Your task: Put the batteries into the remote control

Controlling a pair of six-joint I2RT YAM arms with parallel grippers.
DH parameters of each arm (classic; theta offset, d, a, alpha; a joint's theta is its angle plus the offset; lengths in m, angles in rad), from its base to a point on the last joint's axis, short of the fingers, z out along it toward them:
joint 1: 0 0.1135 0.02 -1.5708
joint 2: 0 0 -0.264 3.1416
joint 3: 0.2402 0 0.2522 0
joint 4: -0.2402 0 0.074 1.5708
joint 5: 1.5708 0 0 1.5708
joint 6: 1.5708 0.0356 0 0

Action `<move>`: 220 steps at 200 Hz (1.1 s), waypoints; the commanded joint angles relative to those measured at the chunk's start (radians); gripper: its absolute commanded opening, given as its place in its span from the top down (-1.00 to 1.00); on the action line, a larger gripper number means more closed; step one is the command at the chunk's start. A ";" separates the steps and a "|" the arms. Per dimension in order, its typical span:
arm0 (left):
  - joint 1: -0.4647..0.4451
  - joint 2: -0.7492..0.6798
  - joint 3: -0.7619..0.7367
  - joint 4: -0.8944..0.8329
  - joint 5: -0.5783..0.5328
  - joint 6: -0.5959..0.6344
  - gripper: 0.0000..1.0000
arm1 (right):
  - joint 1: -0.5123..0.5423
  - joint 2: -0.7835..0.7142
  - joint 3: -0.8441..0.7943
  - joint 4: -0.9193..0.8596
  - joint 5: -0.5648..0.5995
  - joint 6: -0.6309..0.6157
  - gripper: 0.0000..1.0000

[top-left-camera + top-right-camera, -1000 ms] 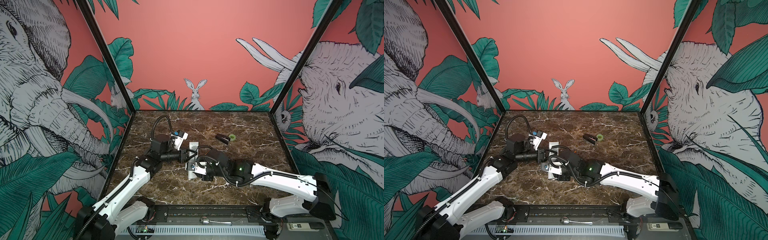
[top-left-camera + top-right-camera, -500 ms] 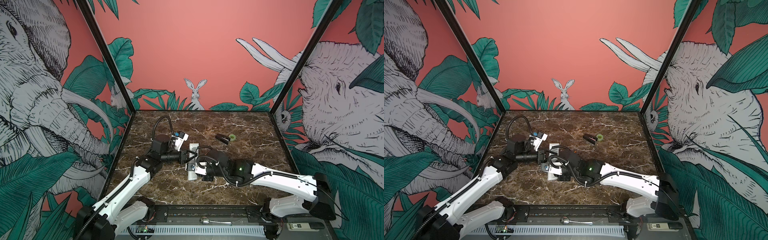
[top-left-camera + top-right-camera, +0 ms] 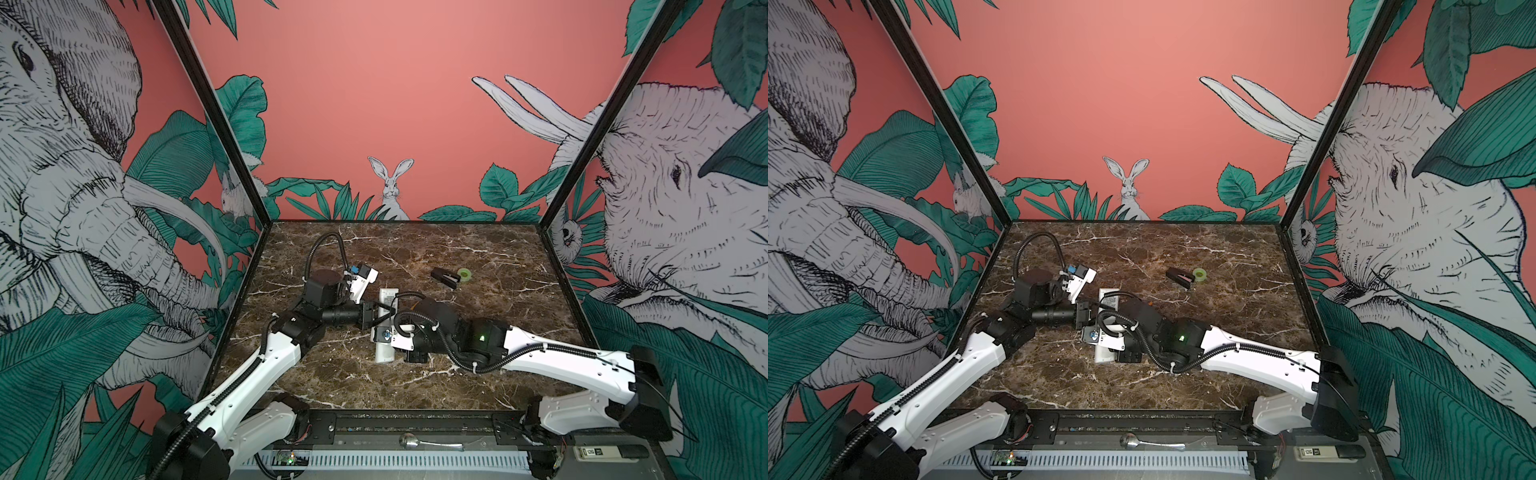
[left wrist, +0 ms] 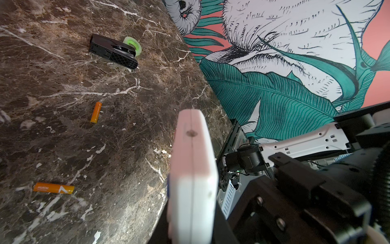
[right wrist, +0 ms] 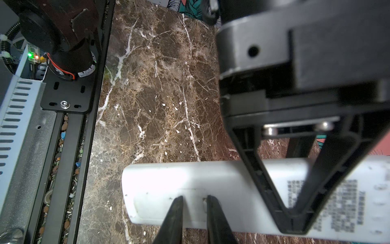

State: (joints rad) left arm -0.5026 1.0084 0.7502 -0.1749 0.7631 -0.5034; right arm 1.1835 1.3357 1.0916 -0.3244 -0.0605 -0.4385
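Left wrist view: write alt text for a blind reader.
A slim white plastic remote control sits edge-on in the foreground above a brown marble table. Two orange cylindrical batteries lie apart on it, with a black stapler-like object beside a green tape roll beyond them.

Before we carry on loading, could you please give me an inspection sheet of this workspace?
Surface: brown marble table, white veins.
Job's things: remote control, labelled back showing; two batteries loose on the table, apart.
Clutter: black stapler-like object beside green tape roll.
Grippers: left gripper clamped on the remote control; right gripper jaws narrowly apart, tips at its back cover.
Cables: black corrugated hose loops above the left arm; another along the right.
Surroundings: jungle mural walls.
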 commanded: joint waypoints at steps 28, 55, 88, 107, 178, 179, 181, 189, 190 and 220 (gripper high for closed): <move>0.007 -0.007 0.015 0.100 -0.032 0.015 1.00 | 0.018 -0.012 0.008 -0.058 -0.113 -0.008 0.62; 0.007 -0.007 0.017 0.099 -0.030 0.012 1.00 | 0.018 -0.014 0.009 -0.058 -0.113 -0.006 0.63; 0.008 -0.004 0.019 0.105 -0.028 0.011 1.00 | 0.018 -0.018 0.009 -0.063 -0.107 -0.008 0.64; 0.008 -0.002 0.019 0.103 -0.028 0.012 1.00 | 0.018 -0.026 0.006 -0.058 -0.103 -0.008 0.64; 0.008 -0.002 0.020 0.102 -0.025 0.012 1.00 | 0.018 -0.026 0.002 -0.046 -0.082 -0.006 0.63; 0.007 -0.002 0.020 0.102 -0.025 0.011 1.00 | 0.018 -0.026 0.002 -0.045 -0.082 -0.006 0.63; 0.007 -0.001 0.020 0.102 -0.024 0.011 1.00 | 0.018 -0.026 0.002 -0.045 -0.082 -0.007 0.63; 0.007 -0.001 0.020 0.101 -0.023 0.014 1.00 | 0.018 -0.026 0.001 -0.041 -0.081 -0.007 0.63; 0.008 -0.001 0.020 0.101 -0.023 0.014 1.00 | 0.018 -0.026 0.001 -0.040 -0.081 -0.007 0.63; 0.007 0.004 0.020 0.105 -0.015 0.008 1.00 | 0.018 -0.022 -0.002 -0.028 -0.072 -0.002 0.62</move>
State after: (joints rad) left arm -0.5026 1.0153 0.7502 -0.1741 0.7631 -0.4965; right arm 1.1828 1.3182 1.0916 -0.3351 -0.0620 -0.4381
